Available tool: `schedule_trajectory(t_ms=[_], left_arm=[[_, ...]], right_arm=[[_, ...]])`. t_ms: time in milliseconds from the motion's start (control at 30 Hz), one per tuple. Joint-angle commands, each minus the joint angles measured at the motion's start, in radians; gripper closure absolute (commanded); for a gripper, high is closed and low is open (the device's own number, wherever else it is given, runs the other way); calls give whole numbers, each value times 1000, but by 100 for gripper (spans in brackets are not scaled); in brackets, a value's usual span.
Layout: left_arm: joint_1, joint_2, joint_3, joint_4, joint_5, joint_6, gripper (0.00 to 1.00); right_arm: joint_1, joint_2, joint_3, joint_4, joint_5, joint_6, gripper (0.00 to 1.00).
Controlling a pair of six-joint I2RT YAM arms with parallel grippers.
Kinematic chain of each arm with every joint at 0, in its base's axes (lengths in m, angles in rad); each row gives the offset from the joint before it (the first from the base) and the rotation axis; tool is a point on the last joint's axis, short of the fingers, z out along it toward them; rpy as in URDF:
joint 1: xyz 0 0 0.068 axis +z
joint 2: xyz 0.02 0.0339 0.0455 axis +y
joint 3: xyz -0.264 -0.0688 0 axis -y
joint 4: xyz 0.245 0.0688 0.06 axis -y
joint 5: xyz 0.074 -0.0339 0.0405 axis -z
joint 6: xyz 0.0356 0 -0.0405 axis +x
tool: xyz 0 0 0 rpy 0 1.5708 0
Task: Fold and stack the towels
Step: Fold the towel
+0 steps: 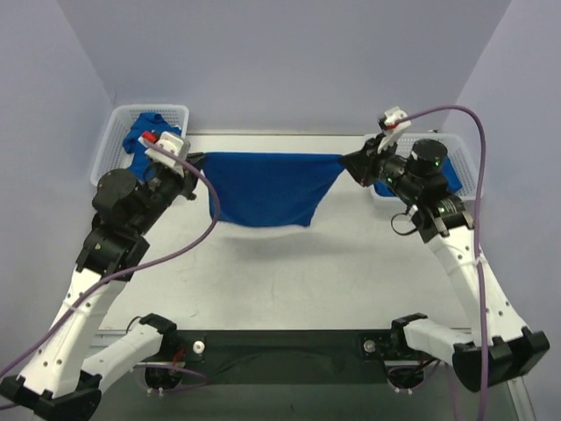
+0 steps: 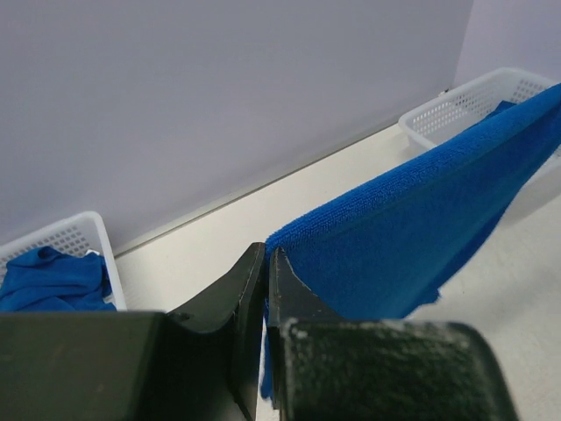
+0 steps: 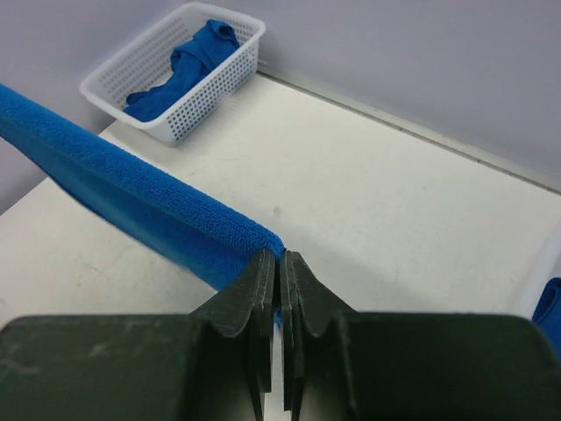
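Aloft, the towel (image 1: 267, 189) stretches, corners pinched inside left fingers (image 2: 235, 303) and right fingers (image 3: 252, 303).

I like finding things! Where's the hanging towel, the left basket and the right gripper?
hanging towel (image 1: 267, 189), top view, middle of the cloth.
left basket (image 1: 107, 147), top view, its left wall.
right gripper (image 3: 280, 259), right wrist view, between its fingertips.

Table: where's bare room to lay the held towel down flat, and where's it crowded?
Free: the wide middle of the table, from under the hanging towel to the near edge, and the strip along the back wall between left basket and right basket. Crowded: those far corners, both baskets holding blue cloth.
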Motion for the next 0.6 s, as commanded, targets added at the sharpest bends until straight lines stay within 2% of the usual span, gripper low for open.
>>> schedule_trajectory(t_ms=[0, 133, 267, 333, 467, 567], left_arm=[[-5, -66, -6, 5, 5, -1, 100], [-5, -71, 2, -63, 31, -33, 100], [-3, -1, -76, -63, 14, -91, 100], [6, 86, -107, -22, 3, -128, 100], [69, 304, -188, 110, 12, -200, 100], [106, 589, -135, 224, 2, -216, 100]], right_arm=[[7, -100, -26, 11, -15, -37, 100], [15, -159, -36, -34, -20, -30, 100], [15, -96, -45, -44, 20, 1, 100], [12, -40, -48, -53, 69, 25, 100], [7, 201, -36, -34, 126, 47, 100], [2, 387, 9, 27, 167, 32, 100]])
